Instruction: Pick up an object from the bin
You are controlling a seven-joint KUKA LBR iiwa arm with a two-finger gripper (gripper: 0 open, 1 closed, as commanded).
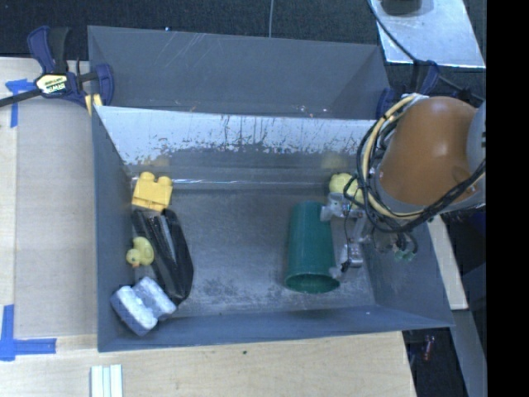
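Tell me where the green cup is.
The green cup lies on its side in the bin's right half, beside the gripper, far from the yellow block.

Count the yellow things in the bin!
3: a yellow block at the left, a small yellow toy just below it, and a pale yellow thing beside the arm, which may hide others.

The thing just beside my gripper point(350, 253) is a dark green cup point(310, 242), a plain cylinder. It lies on its side on the bin floor point(240, 238), in the right half. Its long axis points to the near wall, where its round rim shows.
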